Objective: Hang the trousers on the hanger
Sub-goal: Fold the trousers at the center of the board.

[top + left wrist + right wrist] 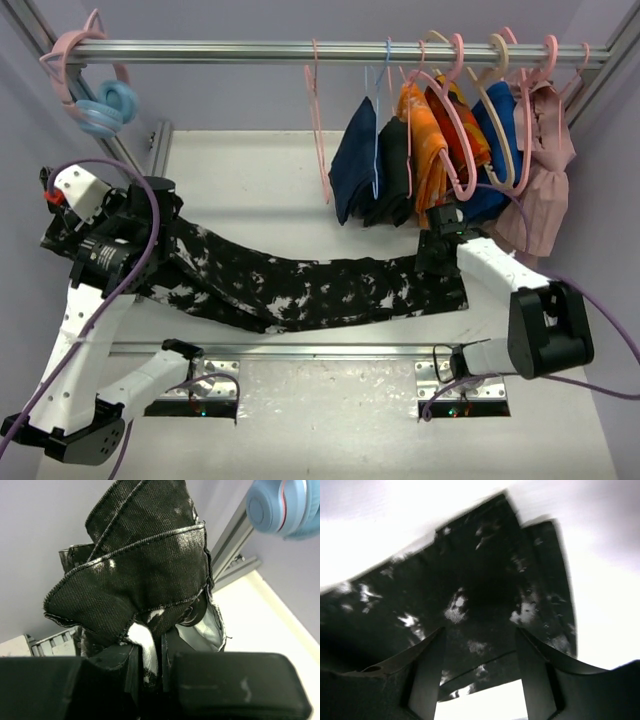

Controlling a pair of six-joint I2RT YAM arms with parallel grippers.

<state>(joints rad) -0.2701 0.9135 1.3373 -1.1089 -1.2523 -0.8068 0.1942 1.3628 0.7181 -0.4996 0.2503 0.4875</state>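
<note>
The trousers [320, 285] are shown stretched as a sagging band across the near half of the table [250, 165], one end raised at the left and the other lying flat at the right. This spread is judged to prepare a long fold that can be passed over a bar. The left gripper [150, 667] is closed on a bunched end of the fabric, which is seen in its wrist view rising in folds above the clamped fingers, so that this end is held clear of the surface. The right gripper [480, 650] is lowered over the opposite end with its jaws parted to either side of the cloth. No pinch is shown there, and a grasp is judged to be the step in hand. The hanger [319, 140] is hung empty on the rail [230, 48], well apart from the trousers and just beside the row of hung garments [440, 150], so a lift toward the back is called for. The table is white and matte, the walls [250, 100] are pale lilac, and pink and blue headphones [105, 105] are hooked at the rail's left end.
</note>
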